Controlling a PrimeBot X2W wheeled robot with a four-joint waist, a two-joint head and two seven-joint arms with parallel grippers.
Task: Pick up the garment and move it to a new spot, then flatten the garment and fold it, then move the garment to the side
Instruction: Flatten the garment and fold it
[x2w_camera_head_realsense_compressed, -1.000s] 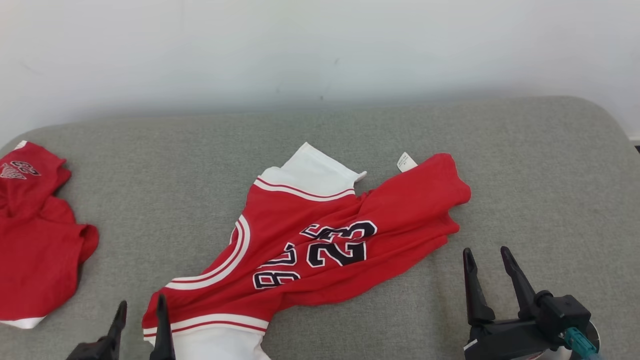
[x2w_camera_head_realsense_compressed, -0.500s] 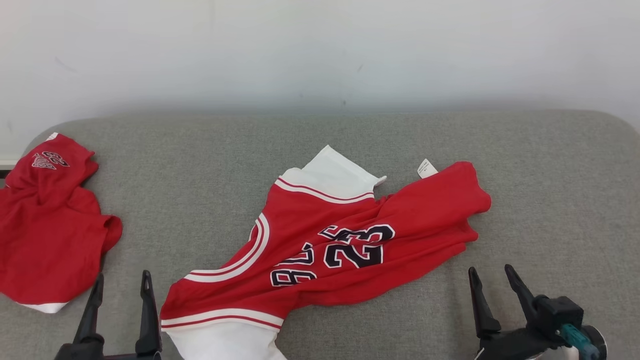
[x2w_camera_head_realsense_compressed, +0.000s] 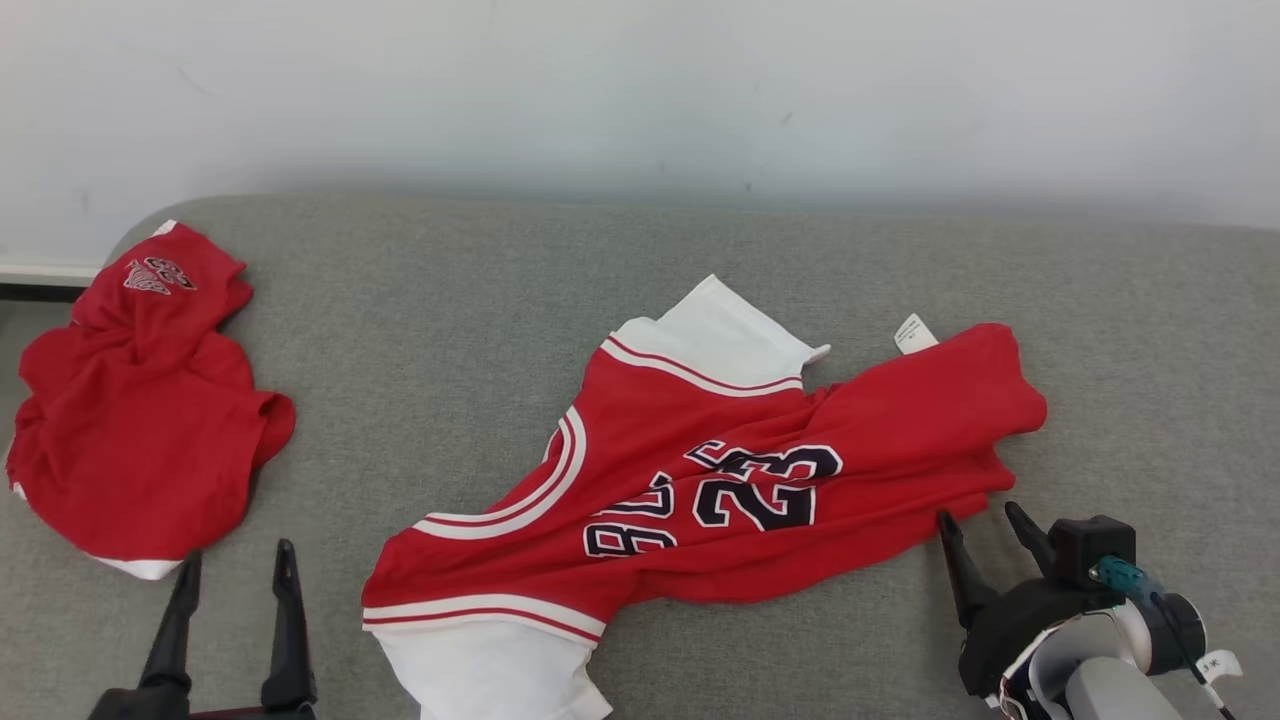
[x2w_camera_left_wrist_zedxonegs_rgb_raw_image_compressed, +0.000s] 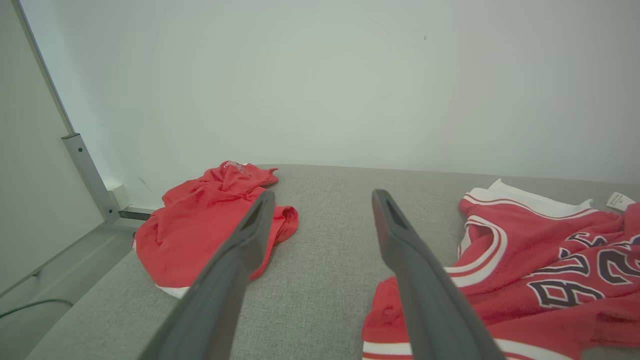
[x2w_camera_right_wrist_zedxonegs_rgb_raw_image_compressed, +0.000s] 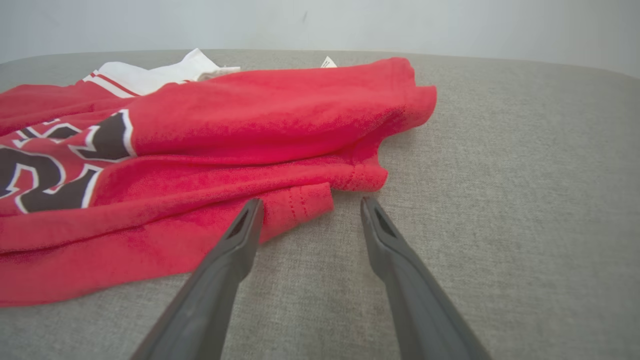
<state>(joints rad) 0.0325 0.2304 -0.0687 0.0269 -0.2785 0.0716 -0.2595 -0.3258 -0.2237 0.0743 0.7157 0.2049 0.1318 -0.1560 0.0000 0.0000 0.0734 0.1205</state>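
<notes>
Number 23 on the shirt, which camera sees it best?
The head view: the whole 23 shows there, seen from above. The left wrist view cuts it off at its right edge; the right wrist view catches part at its left edge.

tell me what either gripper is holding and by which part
Nothing is held. The left gripper and right gripper are both open and empty; the right one's tips sit by a hem corner of the jersey, not closed on it.
</notes>
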